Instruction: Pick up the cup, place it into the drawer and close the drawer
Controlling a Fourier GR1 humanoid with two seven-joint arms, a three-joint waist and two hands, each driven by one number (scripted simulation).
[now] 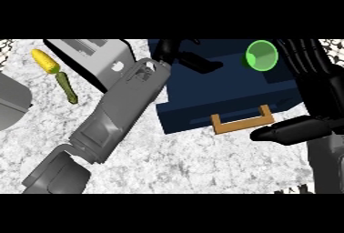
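Left forearm (124, 113): grey, nearest the viewer, running from the lower left up to the drawer's (222, 91) left rear corner. Its hand (184, 55) sits at that corner, dark fingers stretched along the drawer's back edge and curled round nothing; likely parked there to steady the box or simply out of the way.

Right hand (306, 77): black, at the drawer's right side. Fingers rise straight past the cup (260, 55), thumb (289, 132) juts left just right of the handle (243, 120). Whether the fingers touch the cup cannot be told.

Cup: green, open mouth showing, above the drawer at its back right corner. Placement is still underway, so 2 steps seem left: the placing and the closing.

Drawer: dark blue, pulled open on the pale counter (201, 164), interior exposed. Handle: tan, on the drawer's front face, toward the viewer. The thumb's position near it suits a push on the front, as a judgement only.

Corn (46, 61): yellow cob with green stalk, well left of the drawer, not part of the job.

Toaster (94, 57): grey, between corn and drawer, partly behind the forearm.

Grey object (13, 102): at the far left edge, cut off, kind unclear.
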